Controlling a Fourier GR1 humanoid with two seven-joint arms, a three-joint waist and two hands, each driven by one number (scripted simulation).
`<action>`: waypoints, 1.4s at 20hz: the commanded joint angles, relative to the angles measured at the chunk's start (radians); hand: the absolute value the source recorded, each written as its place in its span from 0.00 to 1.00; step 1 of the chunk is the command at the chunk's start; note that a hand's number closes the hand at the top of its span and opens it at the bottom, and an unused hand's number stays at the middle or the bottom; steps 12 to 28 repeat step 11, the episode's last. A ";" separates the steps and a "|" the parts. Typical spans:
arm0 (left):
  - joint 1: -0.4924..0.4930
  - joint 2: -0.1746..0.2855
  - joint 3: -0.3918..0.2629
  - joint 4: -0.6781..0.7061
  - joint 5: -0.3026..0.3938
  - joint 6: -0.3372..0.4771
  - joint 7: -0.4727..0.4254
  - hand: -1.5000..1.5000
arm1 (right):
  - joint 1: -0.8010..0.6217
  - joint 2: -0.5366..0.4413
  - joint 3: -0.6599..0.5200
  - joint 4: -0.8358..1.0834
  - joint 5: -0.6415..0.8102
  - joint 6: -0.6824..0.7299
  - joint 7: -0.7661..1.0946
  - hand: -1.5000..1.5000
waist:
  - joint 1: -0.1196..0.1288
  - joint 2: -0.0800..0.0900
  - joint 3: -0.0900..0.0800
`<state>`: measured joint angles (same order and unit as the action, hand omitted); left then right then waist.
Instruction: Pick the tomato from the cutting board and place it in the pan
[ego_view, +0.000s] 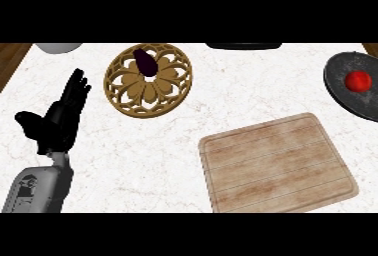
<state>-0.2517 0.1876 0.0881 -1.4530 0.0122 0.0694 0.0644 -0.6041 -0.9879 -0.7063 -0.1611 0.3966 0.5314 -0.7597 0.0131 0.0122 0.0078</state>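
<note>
While the small round red tomato (359, 81) sits inside the dark grey round pan (342, 100) at the 3 o'clock edge of the white marbled counter (229, 107), the black left hand (57, 117) shows at 9 o'clock, fingers straight, thumb out, holding nothing. Tomato is well apart, at the hand's 3 o'clock. Pale wooden rectangular cutting board (277, 162) lies at 5 o'clock.

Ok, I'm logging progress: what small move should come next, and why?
Probably just keep the black left hand resting where it is: the round red tomato already lies in the dark round pan, off the pale wooden cutting board.
</note>
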 joint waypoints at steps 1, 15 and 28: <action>0.029 0.023 0.015 -0.029 0.013 -0.016 0.019 0.50 | 0.093 -0.067 -0.013 -0.008 -0.029 0.242 -0.170 0.00 | -0.009 -0.008 -0.001; 0.047 -0.003 0.000 -0.018 -0.006 0.000 -0.011 0.50 | 0.164 -0.059 0.025 -0.092 -0.059 0.238 -0.173 0.00 | -0.007 -0.007 -0.001; 0.047 -0.003 0.000 -0.018 -0.006 0.000 -0.011 0.50 | 0.164 -0.059 0.025 -0.092 -0.059 0.238 -0.173 0.00 | -0.007 -0.007 -0.001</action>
